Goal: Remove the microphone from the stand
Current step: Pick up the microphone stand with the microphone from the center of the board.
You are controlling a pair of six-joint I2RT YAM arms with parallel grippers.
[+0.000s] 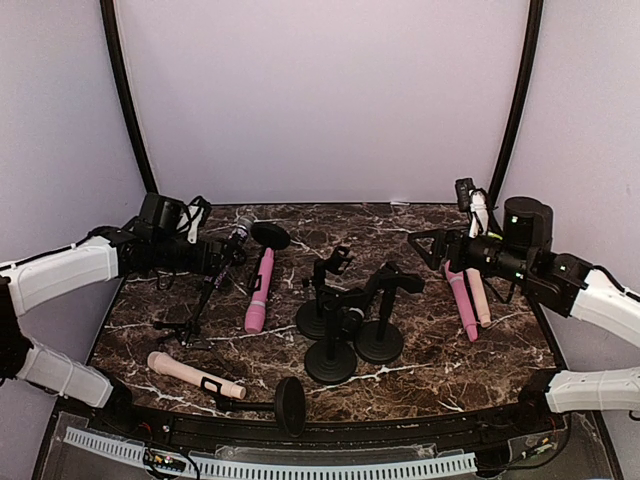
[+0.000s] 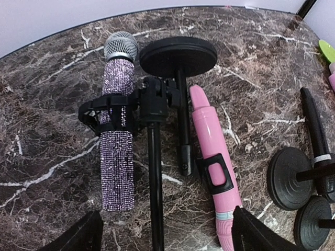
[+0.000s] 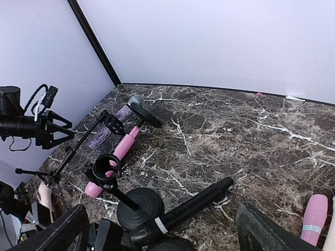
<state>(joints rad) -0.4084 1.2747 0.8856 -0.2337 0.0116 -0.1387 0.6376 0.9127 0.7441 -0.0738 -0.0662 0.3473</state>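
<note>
Left pincer (image 2: 166, 230) is spread wide, fingers well apart, nothing in it. It hovers just short of the sparkly purple microphone (image 2: 118, 130). That microphone sits straight out ahead of the pincer, off toward its left-hand finger (image 2: 78, 235), and it's clamped around the middle by the black clip (image 2: 104, 112) of the stand (image 2: 153, 172).

Look at the line of it: the long axis runs directly away from the pincer. The silver mesh head is at the far end, pointing toward the back wall, and the tail end is nearest the fingers. From overhead it slants, head to the back and a touch toward the middle of the marble surface (image 2: 47, 157).

The stand's thin pole runs alongside the microphone, just to its right, and passes down between the two fingers. Whether the stand is propped up or lying over, I can't tell from here.

On the far side of the pole lies a pink microphone (image 2: 209, 146), nearly parallel and closer to the right-hand finger. It wears a black clip of its own. A round black base (image 2: 178, 52) sits right beside the mesh head.

Across the surface, well apart from all that, the right pincer (image 3: 161, 219) is spread wide too, and empty. A black microphone (image 3: 183, 209) lies on the marble just ahead of it.
</note>
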